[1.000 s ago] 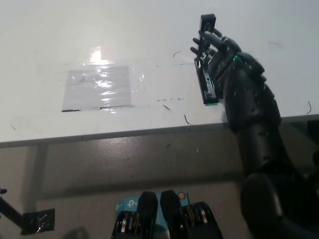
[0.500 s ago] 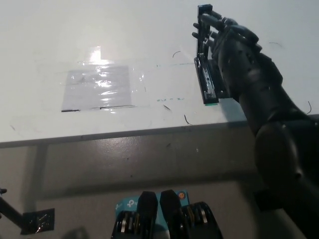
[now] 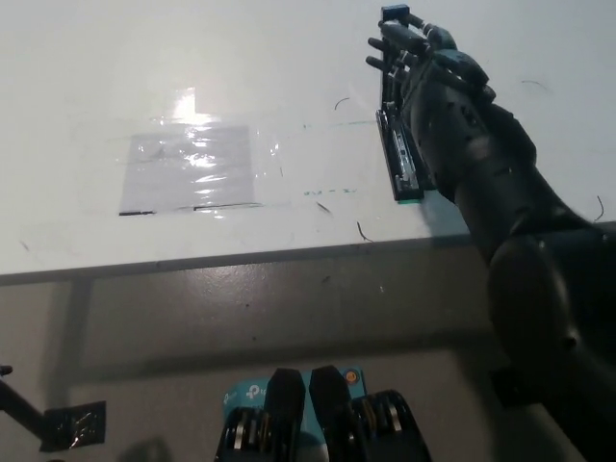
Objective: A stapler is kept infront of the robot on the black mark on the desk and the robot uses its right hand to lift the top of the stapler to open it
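since the earlier frame right hand [image 3: 428, 72] has risen slightly, fingers curled on the stapler top [image 3: 395, 19], swinging it further up off the base [image 3: 404, 168] near the desk [image 3: 241, 77] edge; opening looks mostly done, left hand unseen.

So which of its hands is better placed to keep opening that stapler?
The right one. The black right hand is already at the stapler with its fingers on the raised top, near the desk's right side. The white left hand is not in view.
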Robot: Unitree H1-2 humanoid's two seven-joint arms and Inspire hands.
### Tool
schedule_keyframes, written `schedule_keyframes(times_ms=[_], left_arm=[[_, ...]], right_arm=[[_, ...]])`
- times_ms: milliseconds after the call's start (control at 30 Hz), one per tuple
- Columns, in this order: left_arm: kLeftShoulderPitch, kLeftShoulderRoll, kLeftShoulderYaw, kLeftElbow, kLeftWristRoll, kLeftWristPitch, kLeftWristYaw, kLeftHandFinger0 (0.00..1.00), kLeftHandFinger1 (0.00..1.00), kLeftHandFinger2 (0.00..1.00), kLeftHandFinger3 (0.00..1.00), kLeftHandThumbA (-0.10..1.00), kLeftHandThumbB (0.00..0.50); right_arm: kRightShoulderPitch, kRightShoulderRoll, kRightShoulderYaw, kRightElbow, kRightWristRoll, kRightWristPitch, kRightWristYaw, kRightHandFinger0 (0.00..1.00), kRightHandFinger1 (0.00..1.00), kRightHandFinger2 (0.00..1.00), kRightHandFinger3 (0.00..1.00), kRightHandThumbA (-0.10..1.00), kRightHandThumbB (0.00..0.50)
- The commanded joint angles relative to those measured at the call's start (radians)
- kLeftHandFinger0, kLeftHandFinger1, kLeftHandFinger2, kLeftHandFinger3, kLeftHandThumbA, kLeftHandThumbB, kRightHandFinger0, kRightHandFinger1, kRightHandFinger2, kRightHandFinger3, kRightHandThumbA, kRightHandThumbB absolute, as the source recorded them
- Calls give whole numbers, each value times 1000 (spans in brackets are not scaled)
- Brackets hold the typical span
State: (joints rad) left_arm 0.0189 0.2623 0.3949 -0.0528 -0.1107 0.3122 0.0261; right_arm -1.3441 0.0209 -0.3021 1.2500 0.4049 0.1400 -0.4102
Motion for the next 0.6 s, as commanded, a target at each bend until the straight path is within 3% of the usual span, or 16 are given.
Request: schedule_keyframes(times_ms=[0,167,233,333,400,567], left_arm=[[0,29,9,-41,-10,10,1,196,194,423,691,425,0],[-9,33,5,-30,3,0,6,191,192,411,664,506,0],[-7,33,7,-29,0,-2,4,178,196,424,691,497,0],[-16,38,9,-23,2,-1,7,166,187,422,703,488,0],[-12,34,10,-19,-5,-6,2,192,200,447,714,477,0],[-13,31,6,-21,-5,-4,1,205,204,426,680,461,0]], right_arm=[[40,-4,25,-269,-8,74,90,441,521,645,862,193,0],[299,25,20,-756,99,319,76,528,587,753,956,192,0],[443,15,84,-966,251,330,24,656,716,889,1000,195,0],[549,-1,137,-1110,347,330,-48,659,712,888,1000,203,0],[673,-22,178,-1243,454,330,-103,690,758,941,1000,244,0],[833,-50,262,-1379,534,330,-177,676,689,859,1000,295,0]])
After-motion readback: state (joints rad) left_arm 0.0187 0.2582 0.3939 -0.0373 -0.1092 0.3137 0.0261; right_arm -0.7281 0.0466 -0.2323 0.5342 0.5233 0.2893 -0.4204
